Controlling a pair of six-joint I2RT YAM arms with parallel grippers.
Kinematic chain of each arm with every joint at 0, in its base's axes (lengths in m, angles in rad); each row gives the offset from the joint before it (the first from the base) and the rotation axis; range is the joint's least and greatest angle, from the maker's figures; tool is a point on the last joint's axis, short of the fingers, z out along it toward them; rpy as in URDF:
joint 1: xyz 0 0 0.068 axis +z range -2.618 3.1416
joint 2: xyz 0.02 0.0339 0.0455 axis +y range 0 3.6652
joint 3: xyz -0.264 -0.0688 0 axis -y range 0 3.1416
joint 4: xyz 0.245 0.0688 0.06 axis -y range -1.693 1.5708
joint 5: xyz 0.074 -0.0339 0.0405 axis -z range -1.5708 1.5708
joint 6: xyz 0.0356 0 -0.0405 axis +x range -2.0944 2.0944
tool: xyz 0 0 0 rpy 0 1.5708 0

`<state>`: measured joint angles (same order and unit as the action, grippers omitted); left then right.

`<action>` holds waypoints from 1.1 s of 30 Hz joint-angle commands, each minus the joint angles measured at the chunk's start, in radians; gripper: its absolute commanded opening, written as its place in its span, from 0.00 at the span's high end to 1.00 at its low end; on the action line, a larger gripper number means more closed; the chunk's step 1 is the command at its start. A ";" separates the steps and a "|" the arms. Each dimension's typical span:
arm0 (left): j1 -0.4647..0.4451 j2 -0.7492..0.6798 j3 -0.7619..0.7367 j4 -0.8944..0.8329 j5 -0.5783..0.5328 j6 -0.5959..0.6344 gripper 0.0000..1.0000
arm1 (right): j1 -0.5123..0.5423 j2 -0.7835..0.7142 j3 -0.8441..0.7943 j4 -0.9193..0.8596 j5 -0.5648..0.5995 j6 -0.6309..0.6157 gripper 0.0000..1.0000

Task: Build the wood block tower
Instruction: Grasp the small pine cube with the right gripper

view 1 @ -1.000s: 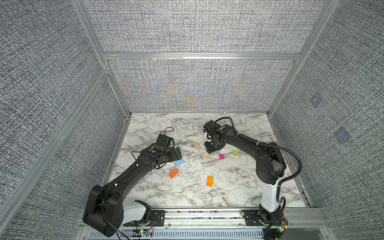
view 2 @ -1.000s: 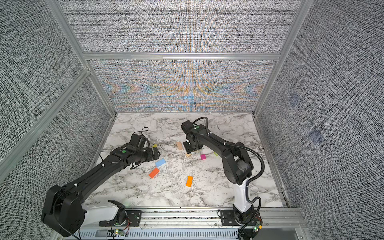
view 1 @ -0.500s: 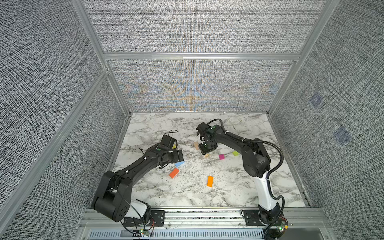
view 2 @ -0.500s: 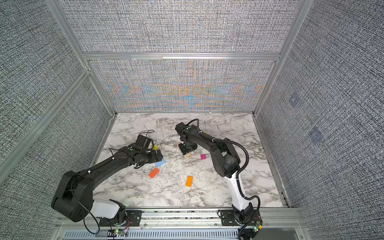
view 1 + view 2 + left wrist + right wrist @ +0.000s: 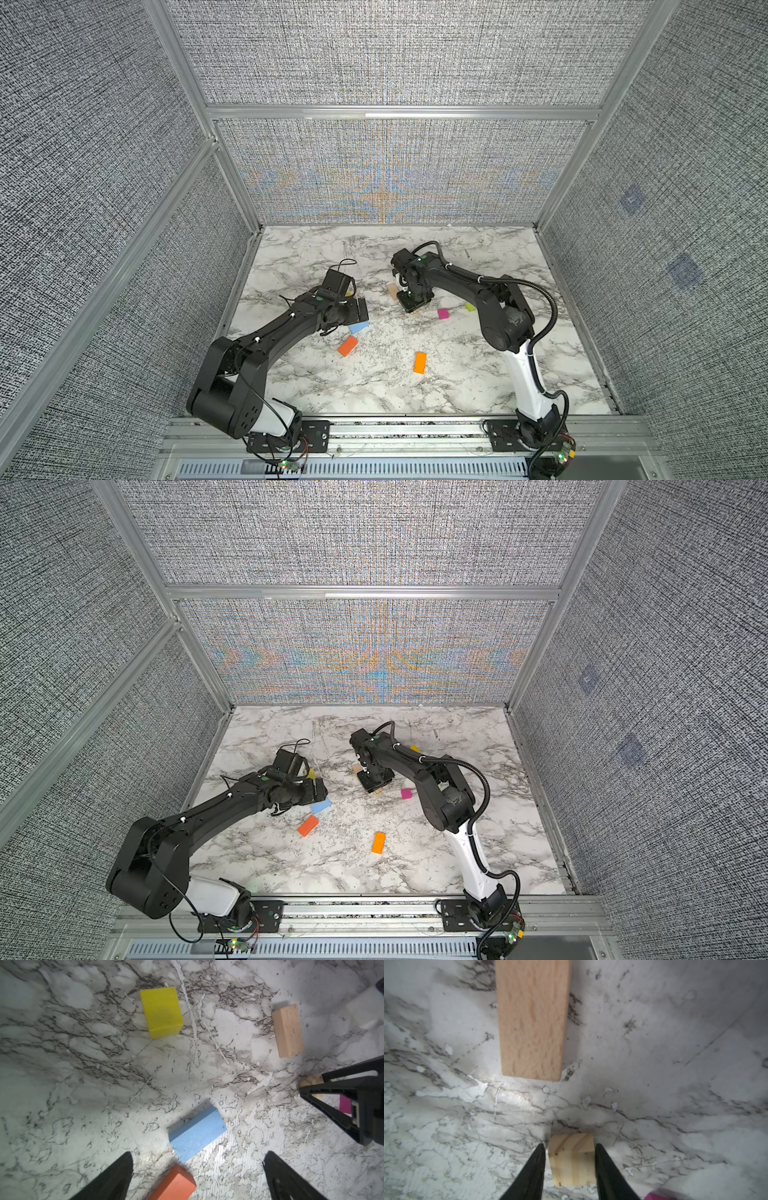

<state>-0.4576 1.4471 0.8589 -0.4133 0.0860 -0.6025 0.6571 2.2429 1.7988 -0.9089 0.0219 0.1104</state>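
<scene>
**Right gripper** (image 5: 413, 306): over the past second it has shifted toward 7–8 o'clock and come down over the small bare-wood cube (image 5: 572, 1159) near the table's centre. That cube was exposed in both top views a second ago and is now covered by the gripper. In the right wrist view the fingers (image 5: 604, 1167) bracket the cube. One touches it and a sliver of marble shows at the other. The jaws are narrower than before, but a firm clamp cannot be confirmed. The cube rests on the marble table (image 5: 478, 386).

**Left gripper** (image 5: 197, 1153): it has come down a little and shifted slightly. The jaws are still spread wide and hold nothing, poised over the light blue bar (image 5: 197, 1133). The arm behind it has changed posture.

**Blocks**: none has moved. Taken from the cube:
- The bare-wood bar (image 5: 392, 291) is between 10 and 11 o'clock.
- The magenta cube (image 5: 444, 313) is at 3 o'clock, with the lime green block (image 5: 470, 306) beyond it.
- The orange bar (image 5: 420, 363) is at 6 o'clock.
- The orange block (image 5: 348, 346) is at 8 o'clock.
- The light blue bar and the yellow block (image 5: 162, 1012) are near 9 o'clock.

All lie singly.
</scene>
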 commanded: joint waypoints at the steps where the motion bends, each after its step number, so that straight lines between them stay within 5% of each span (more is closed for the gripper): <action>1: 0.000 -0.011 -0.003 0.017 0.009 0.001 0.01 | 0.002 -0.005 0.001 -0.019 0.017 0.017 0.61; 20: -0.001 -0.122 -0.041 0.008 0.017 0.009 0.02 | 0.003 -0.232 -0.258 0.061 0.096 0.279 0.73; 33: -0.006 -0.098 -0.035 0.024 0.049 0.007 0.02 | -0.037 -0.219 -0.325 0.099 0.106 0.296 0.73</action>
<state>-0.4625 1.3468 0.8207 -0.3969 0.1299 -0.6018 0.6270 2.0178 1.4769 -0.8169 0.1223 0.4042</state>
